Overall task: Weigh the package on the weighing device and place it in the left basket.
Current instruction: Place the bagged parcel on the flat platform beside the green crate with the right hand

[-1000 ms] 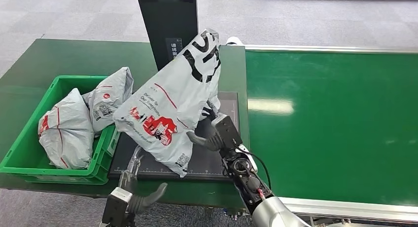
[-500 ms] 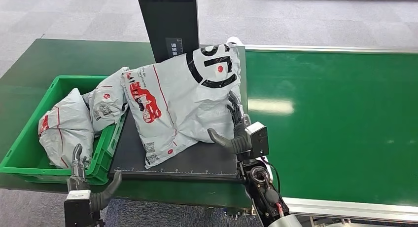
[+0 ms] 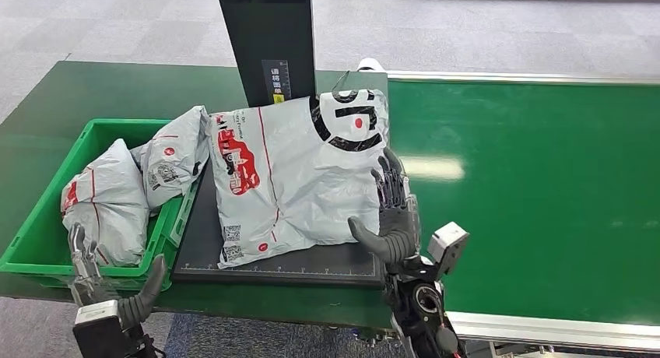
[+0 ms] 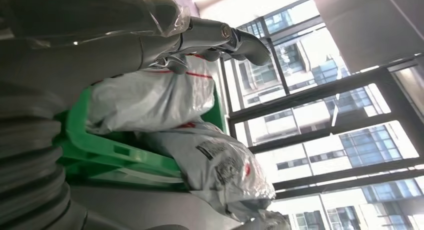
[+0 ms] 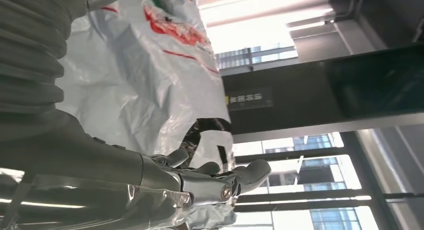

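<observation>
Right hand (image 3: 393, 218): open, fingers spread, beside package (image 3: 292, 171) on black scale (image 3: 311, 263) | Left hand (image 3: 105, 276): open, empty, just before green basket (image 3: 31, 226).

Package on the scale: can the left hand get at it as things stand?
Probably yes. The package lies flat on the scale, its near-left edge exposed; the left hand hangs open in front of the green basket.

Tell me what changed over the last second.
The large package went from upright against the right hand to lying flat on the black scale platform; that hand stands open beside it. The left hand swung left, now in front of the green basket. The two packages in the basket stayed put.
</observation>
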Motion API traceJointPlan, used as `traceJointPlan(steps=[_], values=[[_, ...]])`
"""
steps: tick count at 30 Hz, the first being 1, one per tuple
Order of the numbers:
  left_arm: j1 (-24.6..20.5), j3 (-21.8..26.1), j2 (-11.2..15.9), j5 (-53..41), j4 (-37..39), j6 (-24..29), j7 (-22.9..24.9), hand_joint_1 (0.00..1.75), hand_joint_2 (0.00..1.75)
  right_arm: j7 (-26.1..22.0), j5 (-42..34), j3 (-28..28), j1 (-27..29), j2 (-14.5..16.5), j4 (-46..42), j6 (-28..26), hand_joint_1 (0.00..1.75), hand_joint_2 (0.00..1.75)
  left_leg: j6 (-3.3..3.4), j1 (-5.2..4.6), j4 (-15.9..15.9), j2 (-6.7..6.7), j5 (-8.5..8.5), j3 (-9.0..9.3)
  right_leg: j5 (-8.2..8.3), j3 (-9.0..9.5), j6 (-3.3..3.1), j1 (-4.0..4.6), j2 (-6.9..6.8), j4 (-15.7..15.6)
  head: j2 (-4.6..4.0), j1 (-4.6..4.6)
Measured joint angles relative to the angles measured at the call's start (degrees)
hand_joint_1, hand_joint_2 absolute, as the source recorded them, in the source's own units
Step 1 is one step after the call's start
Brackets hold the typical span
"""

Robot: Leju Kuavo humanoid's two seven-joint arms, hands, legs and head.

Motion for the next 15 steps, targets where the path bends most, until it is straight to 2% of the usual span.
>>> traceJointPlan(steps=[5, 10, 15], values=[[-2.17, -2.56, 0.67, -2.7, 1.47, 0.77, 1.41, 0.0, 1.75, -0.06, 0.85, -1.11, 3.56, 0.18, -5.52, 0.85, 0.0, 1.75, 0.0, 0.0, 0.0, 0.02, 0.0, 0.02, 0.0, 0.0, 0.0, 0.0, 0.0, 0.0, 0.0, 0.01], [-3.95, -6.27, 1.22, -9.63, 3.1, 1.67, 5.2, 0.0, 1.75, -0.09, 6.58, -2.38, 5.8, 0.76, -9.29, -3.01, 0.0, 1.75, 0.0, 0.0, 0.0, 0.02, 0.0, 0.02, 0.0, 0.01, 0.0, 0.0, 0.0, 0.0, 0.0, 0.01], [-6.55, -10.33, 1.93, -17.58, 6.08, 2.99, 9.45, 0.0, 1.75, -0.09, 8.8, -3.76, 7.87, 1.27, -11.67, -4.4, 0.0, 1.75, 0.0, -0.01, 0.0, 0.01, 0.0, 0.02, 0.0, 0.0, 0.0, -0.01, 0.0, 0.0, 0.0, 0.0]])
